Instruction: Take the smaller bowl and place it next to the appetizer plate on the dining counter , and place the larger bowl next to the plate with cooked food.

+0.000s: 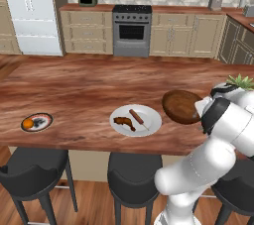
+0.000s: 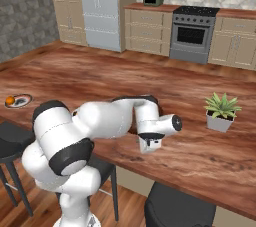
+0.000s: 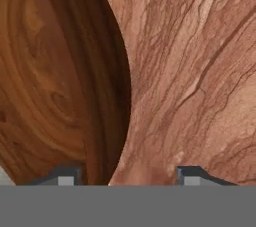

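The larger bowl (image 1: 179, 106), wide and dark reddish-brown, rests on the dining counter (image 1: 84, 90) just right of the white plate with cooked food (image 1: 135, 120). In the hand view the bowl (image 3: 55, 81) spreads over the left half, and its rim runs down between my fingertips. My gripper (image 3: 129, 175) is open and straddles that rim, one finger inside the bowl and one outside over the bare wood. From the right base camera the gripper (image 2: 148, 146) points down at the counter behind my arm. The appetizer plate (image 1: 37, 122) lies far left. The smaller bowl is out of view.
A potted plant (image 2: 221, 111) stands on the counter to the right of my hand. Dark stools (image 1: 134, 174) line the counter's near side. Bare counter lies between the two plates and beyond the bowl.
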Controlling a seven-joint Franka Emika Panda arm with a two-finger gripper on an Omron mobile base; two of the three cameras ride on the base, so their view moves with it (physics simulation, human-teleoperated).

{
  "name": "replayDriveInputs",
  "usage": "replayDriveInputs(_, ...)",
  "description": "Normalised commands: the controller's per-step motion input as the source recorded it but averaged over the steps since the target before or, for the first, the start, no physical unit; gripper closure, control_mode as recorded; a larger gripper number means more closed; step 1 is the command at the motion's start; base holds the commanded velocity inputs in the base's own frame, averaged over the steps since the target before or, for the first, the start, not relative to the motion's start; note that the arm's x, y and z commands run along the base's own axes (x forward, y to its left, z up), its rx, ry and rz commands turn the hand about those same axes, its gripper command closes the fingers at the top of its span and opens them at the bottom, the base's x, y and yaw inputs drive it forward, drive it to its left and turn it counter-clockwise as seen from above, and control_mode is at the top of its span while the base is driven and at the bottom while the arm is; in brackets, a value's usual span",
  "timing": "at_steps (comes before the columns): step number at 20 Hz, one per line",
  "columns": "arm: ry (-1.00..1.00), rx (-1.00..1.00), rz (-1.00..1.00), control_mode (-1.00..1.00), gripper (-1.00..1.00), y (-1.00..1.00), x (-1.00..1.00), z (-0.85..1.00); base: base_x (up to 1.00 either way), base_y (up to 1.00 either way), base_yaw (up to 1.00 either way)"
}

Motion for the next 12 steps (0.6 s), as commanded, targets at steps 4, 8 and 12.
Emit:
replayDriveInputs(4,-0.03,0.0,0.0,-1.0,-1.0,0.0,-0.27,0.41,0.0,0.0,0.0)
replayDriveInputs(8,-0.09,0.0,0.0,-1.0,-1.0,0.02,-0.64,0.57,0.0,0.0,0.0)
replayDriveInputs(12,-0.02,0.0,0.01,-1.0,-1.0,0.22,-0.97,0.25,0.0,0.0,0.0)
